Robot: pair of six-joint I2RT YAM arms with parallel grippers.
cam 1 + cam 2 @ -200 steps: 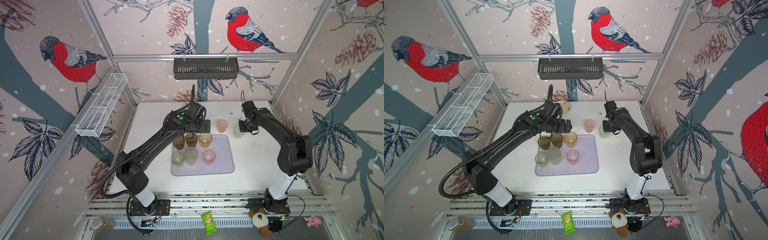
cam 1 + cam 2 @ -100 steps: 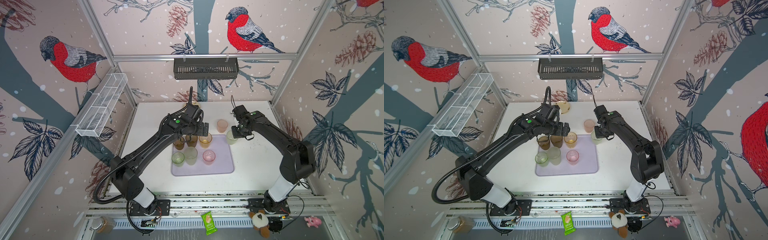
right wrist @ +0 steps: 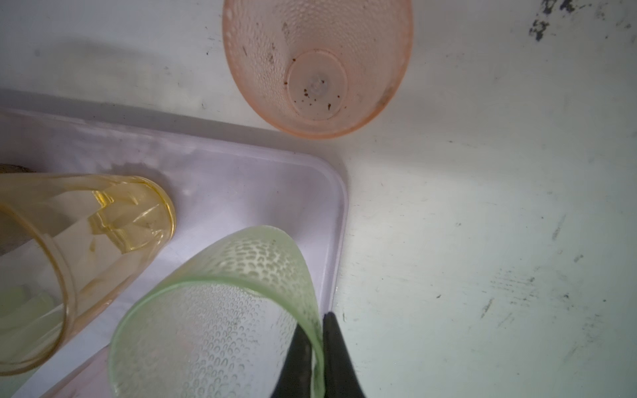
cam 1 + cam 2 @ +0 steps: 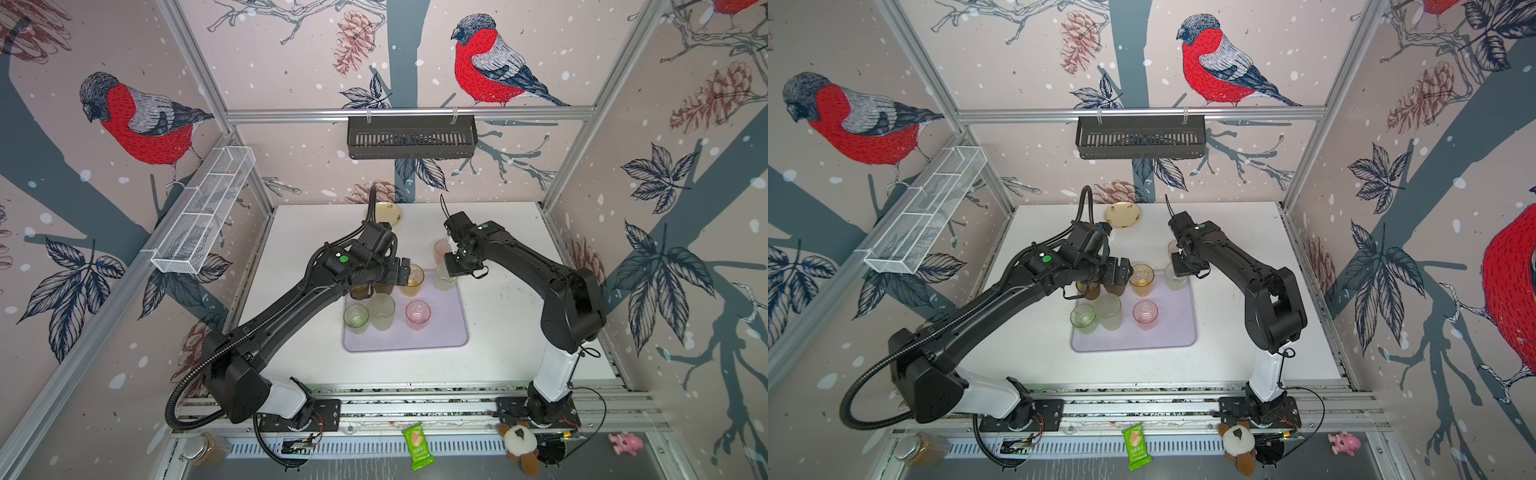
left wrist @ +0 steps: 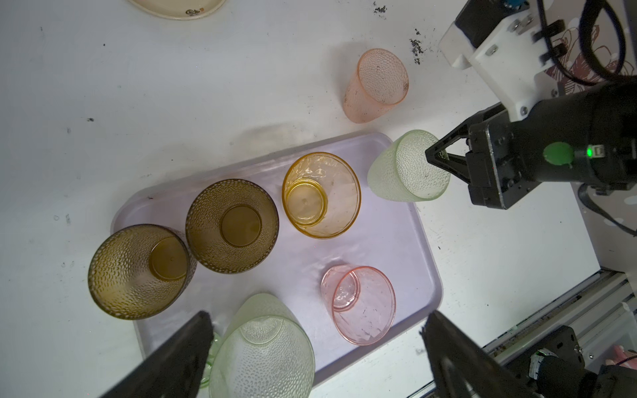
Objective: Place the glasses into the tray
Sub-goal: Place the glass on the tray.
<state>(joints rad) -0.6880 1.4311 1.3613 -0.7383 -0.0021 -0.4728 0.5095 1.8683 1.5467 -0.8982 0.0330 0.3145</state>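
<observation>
Over the last second the right arm has swung inward from the open worktop (image 4: 519, 324), carrying the pale green glass (image 4: 444, 277) to the far right corner of the tray (image 4: 440, 328). The left arm has pulled back slightly.

The right end effector (image 5: 435, 153) is clamped on the glass's rim, with one finger inside and one outside. The left end effector (image 4: 402, 272) hangs with its jaws apart over the glasses in the tray, gripping nothing.

This looks like the set-down of the seventh glass. Six stand in the tray already, and the peach glass (image 5: 375, 86) waits on the worktop just beyond the corner. The held glass points mouth up, its long axis near vertical but leaning a little. Whether its base touches the tray cannot be told.

The next move probably calls for lowering it flat inside the rim, clear of the amber glass (image 5: 320, 194), then releasing.
</observation>
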